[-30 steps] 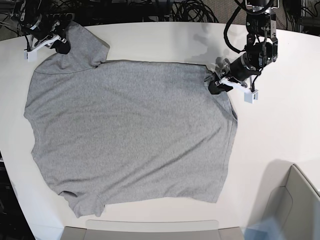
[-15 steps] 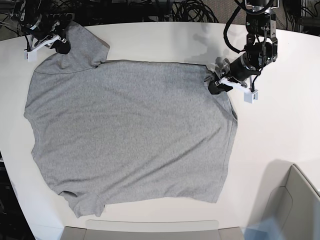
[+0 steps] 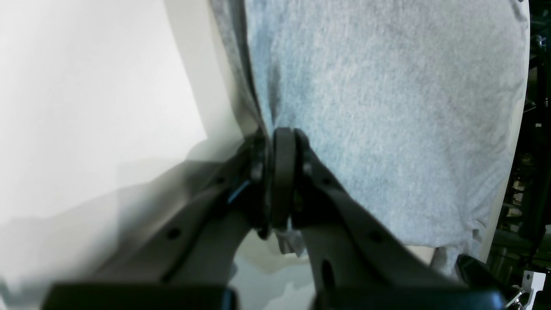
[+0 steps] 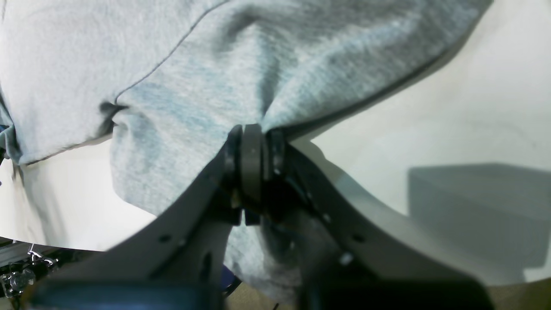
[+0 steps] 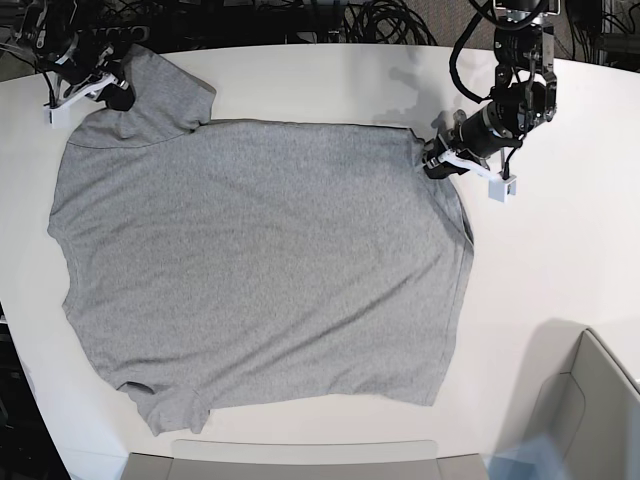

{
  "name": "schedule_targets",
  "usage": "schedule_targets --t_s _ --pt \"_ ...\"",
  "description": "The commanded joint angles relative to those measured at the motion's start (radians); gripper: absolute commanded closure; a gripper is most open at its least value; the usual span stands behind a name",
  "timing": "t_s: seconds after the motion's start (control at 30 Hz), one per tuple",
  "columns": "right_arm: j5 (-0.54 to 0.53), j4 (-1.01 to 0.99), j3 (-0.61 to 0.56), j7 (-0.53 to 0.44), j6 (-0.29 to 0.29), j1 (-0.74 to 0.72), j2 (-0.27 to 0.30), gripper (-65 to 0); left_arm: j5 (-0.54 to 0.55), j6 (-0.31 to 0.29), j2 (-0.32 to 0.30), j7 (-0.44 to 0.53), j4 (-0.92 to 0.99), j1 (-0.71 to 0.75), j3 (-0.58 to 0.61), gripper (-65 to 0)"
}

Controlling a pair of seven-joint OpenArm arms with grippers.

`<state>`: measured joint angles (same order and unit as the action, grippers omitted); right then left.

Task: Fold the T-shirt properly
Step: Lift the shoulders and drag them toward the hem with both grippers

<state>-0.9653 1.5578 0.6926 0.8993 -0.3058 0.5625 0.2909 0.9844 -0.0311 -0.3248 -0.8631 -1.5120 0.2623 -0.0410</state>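
The heather-grey T-shirt point(image 5: 260, 270) lies spread flat on the white table point(image 5: 560, 270), plain side up, sleeves to the left and hem to the right. My right gripper point(image 5: 117, 96) is at the far left corner, shut on the edge of the far sleeve. In the right wrist view its jaws point(image 4: 252, 133) pinch a puckered fold of T-shirt point(image 4: 193, 86) cloth. My left gripper point(image 5: 437, 163) is shut on the far hem corner. The left wrist view shows it point(image 3: 282, 142) clamped on the T-shirt point(image 3: 387, 107) edge.
A grey bin point(image 5: 595, 400) stands at the near right corner of the table. A flat grey tray edge point(image 5: 300, 458) runs along the near side. Dark cables point(image 5: 380, 20) lie behind the table's far edge.
Both grippers have shifted slightly apart with the cloth in them. The shirt's far edge is practically unchanged between them.
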Motion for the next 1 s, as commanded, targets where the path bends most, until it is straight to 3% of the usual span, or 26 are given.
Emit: schedule_targets --t_s 0.0,0.2,0.33,0.6,0.8,0.97 --pt "-0.014 0.014 0.008 -0.01 -0.002 0.003 0.015 0.0 -0.052 0.033 -0.012 -0.04 0.003 0.009 0.0 0.0" --pt "-0.014 0.099 0.074 -0.015 -0.002 -0.002 0.026 0.0 -0.052 0.033 -0.027 -0.051 -0.055 0.036 -0.098 0.0" --pt "-0.013 0.183 0.124 -0.007 -0.002 0.006 0.028 0.0 -0.052 0.032 -0.027 -0.133 -0.075 0.068 -0.198 0.0" --pt "-0.013 0.343 0.138 -0.013 -0.002 0.092 0.02 0.0 -0.051 0.027 -0.02 -0.15 -0.1 0.17 -0.273 0.0" --pt "-0.013 0.419 0.138 -0.013 0.0 0.066 0.018 0.0 -0.046 0.027 -0.007 -0.158 -0.293 0.19 -0.319 0.0" --pt "0.004 0.425 0.137 -0.007 0.003 0.02 0.023 0.0 -0.048 0.027 -0.004 -0.16 -0.299 0.168 -0.317 0.0"
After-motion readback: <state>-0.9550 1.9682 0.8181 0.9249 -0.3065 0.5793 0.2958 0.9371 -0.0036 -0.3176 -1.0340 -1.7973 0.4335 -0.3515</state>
